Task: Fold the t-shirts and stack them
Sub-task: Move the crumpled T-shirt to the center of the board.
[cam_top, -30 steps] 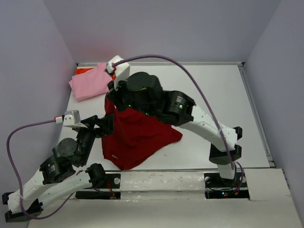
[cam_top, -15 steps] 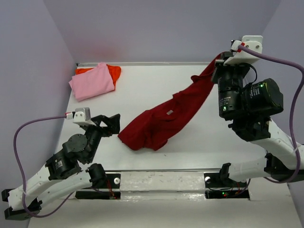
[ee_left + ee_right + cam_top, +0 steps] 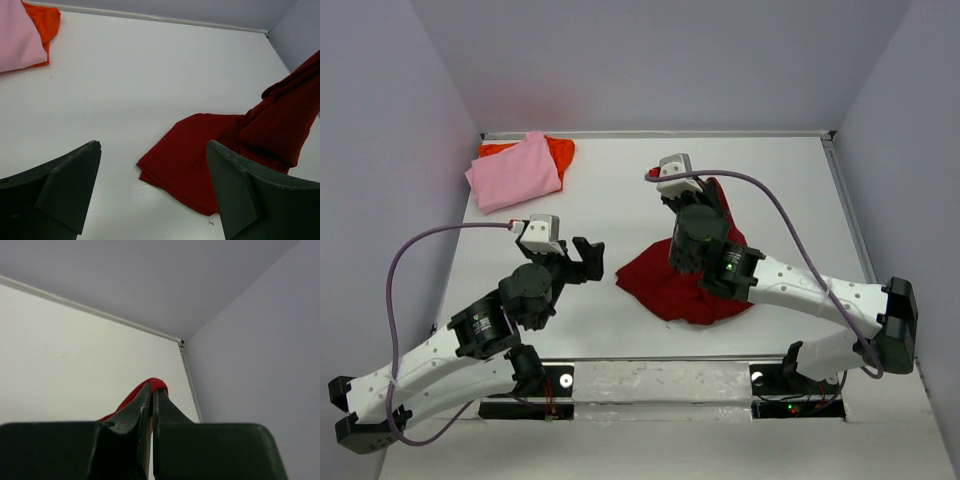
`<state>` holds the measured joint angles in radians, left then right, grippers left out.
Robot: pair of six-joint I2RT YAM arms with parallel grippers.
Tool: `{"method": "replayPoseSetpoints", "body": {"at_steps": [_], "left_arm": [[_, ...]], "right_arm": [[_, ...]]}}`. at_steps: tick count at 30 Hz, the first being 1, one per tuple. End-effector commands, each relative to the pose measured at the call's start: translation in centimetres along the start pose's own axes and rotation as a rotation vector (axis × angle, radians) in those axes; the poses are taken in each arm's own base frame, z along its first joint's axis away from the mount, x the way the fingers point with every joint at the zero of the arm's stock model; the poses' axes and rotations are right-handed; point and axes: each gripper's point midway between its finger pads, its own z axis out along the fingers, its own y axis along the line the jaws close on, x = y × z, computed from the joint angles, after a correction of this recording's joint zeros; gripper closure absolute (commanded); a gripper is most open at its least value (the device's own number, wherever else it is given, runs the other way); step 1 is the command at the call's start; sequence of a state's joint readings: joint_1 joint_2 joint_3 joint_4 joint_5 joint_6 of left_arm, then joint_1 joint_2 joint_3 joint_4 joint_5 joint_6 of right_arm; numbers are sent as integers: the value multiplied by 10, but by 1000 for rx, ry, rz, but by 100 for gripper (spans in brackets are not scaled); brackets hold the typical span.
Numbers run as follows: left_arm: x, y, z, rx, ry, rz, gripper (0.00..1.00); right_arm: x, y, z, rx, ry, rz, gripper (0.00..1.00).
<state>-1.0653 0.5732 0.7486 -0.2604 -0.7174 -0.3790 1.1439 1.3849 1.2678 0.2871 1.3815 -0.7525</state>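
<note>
Fabric of the dark crimson t-shirt is clamped in the right gripper, whose jaws stand almost shut with only a thin red fold between them. That grip holds one part of the garment up off the table while the rest lies bunched and doubled at centre-right, so the shirt looks mid-arrangement rather than folded. Which part is pinched, hem or shoulder, is hard to tell from the overhead view, since the arm covers it.

The left gripper sits just left of the shirt's near-left corner, jaws spread wide and holding nothing. It faces the cloth, probably so that it can take a second corner and help pull the shirt flat.

In the far left corner the pink t-shirt lies folded on top of the orange-red t-shirt, well apart from the work. That is likely the stack the crimson one should join.
</note>
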Motion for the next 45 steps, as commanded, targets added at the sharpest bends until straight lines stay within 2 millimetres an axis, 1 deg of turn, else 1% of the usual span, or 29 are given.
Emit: {"method": "replayPoseSetpoints", "body": {"at_steps": [1,4,5,6,7,8,10,12,13,14,16,18,20,21,23,24,25,28,29,30,32,34,35,38,39,42,43,44,45], "left_arm": [[-19,-14,3,23,-34,-21,4],[-27,-11,1,15,-44,12,4],[-28,-8,0,5,-50,23,4],[-28,-4,-2,3,-62,35,4],[-28,-2,-2,1,-70,33,4],[-32,2,-5,-3,-90,16,3],[-27,5,-6,0,-93,-1,2],[-23,6,-7,7,-93,-11,2],[-22,7,-8,2,-91,-17,2],[-20,10,-8,-8,-81,-8,2],[-21,12,-9,-16,-82,-7,2],[-21,13,-11,-13,-89,-16,2],[-22,10,-10,2,-91,-21,1],[-22,11,-10,-2,-91,-18,1],[-20,12,-9,-10,-84,-8,1],[-19,11,-9,-8,-81,-11,1],[-19,10,-10,0,-80,-14,1],[-19,9,-10,9,-82,-18,1],[-20,9,-10,11,-85,-20,1],[-20,9,-10,10,-86,-19,1],[-20,8,-10,14,-84,-19,1],[-19,7,-10,19,-81,-16,1],[-19,7,-10,19,-81,-16,1],[-19,8,-11,22,-84,-19,1],[-19,7,-11,26,-85,-21,1],[-20,8,-12,28,-87,-26,1],[-21,8,-12,29,-88,-27,1],[-21,8,-12,27,-89,-27,1],[-20,8,-12,27,-87,-25,1]], "right_arm": [[4,-4,1,33,8,213,100],[13,21,2,-8,7,200,100],[35,57,-2,-141,40,195,100],[28,77,-10,-270,102,290,100],[37,95,-12,-370,172,337,100],[39,126,-15,-525,232,426,100],[49,159,-21,-631,259,441,100],[64,181,-5,-649,318,454,100],[61,192,-5,-733,350,493,100],[66,187,14,-723,375,532,100],[58,181,25,-741,358,578,100],[51,164,60,-714,333,622,100],[53,157,82,-793,378,715,100],[70,127,122,-724,403,773,100],[79,95,156,-686,416,833,100],[95,57,186,-587,416,859,100],[99,19,204,-447,393,828,100],[101,-52,222,-193,347,744,100],[101,-85,223,-67,323,692,100],[100,-94,222,-32,313,682,100],[104,-101,222,7,316,663,100],[123,-92,224,17,365,633,100],[134,-84,225,16,399,630,96],[144,-54,216,-104,461,670,29],[147,-50,212,-120,477,678,1],[148,-28,185,-187,513,670,0],[134,-34,172,-198,477,692,0],[144,-21,158,-236,496,681,0],[133,-5,141,-290,483,679,0]]}}
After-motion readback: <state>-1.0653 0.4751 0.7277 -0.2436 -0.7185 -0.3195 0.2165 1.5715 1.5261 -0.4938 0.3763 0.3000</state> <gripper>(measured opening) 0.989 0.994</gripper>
